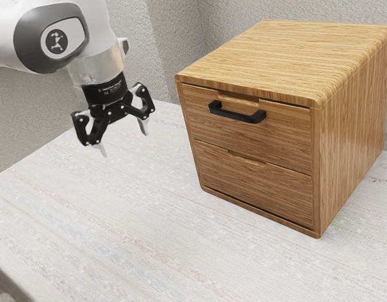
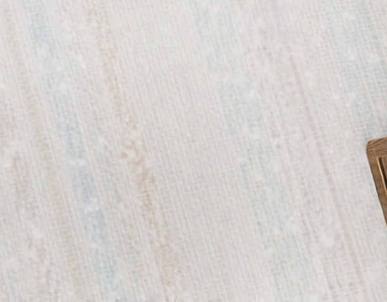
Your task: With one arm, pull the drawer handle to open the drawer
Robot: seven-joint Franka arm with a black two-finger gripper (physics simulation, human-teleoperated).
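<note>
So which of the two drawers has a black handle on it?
The upper drawer: a black bar handle sits on its front. The lower drawer has only a shallow notch at its top edge.

Wood-grain cabinet (image 1: pixel 294 56) (matt black handle (image 1: pixel 237 113))

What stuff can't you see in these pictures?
Inside the light wooden two-drawer cabinet: exterior view, its wooden drawer fronts hide it.
Its back: exterior view, it faces away.
Most of the cabinet: wrist view, cut off by the picture's edge.
The white robot arm base: exterior view, cut off at the left edge.
</note>
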